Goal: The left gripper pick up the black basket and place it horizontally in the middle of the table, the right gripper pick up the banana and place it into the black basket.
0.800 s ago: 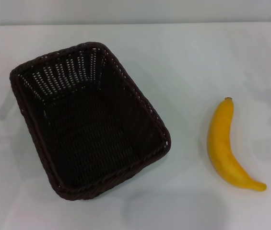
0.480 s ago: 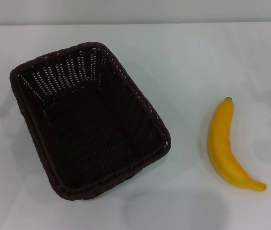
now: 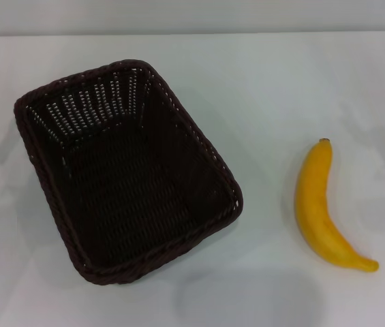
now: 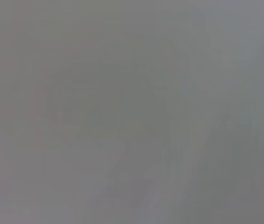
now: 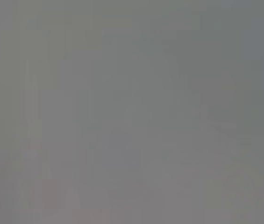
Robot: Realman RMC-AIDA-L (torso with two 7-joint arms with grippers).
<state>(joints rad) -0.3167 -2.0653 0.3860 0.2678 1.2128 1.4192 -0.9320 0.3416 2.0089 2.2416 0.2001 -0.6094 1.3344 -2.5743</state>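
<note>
The black basket sits on the white counter toward the left side, upright with its open mouth facing up. Its long sides run at a slant, neither parallel nor square to the counter's edges: one short end points toward the far left corner, the other toward the middle of the near edge. The woven floor inside holds nothing, and the slotted openwork shows most plainly on the wall at the far short end. The braided rim runs unbroken all the way round.

The banana lies flat on the counter toward the right side, well apart from the basket, with bare white surface between them. It lies roughly from far to near, its small brown tip toward the far edge and its narrowing stem end toward the near right corner. Its curve bulges toward the basket's side.

Neither the left end effector nor the right end effector appears in the head view, so whether either is spread or pressed together cannot be told. Both wrist views show only a flat, featureless grey field in which no object, finger or surface can be made out. Nothing touches the basket or the banana, and both rest freely on the counter
</note>
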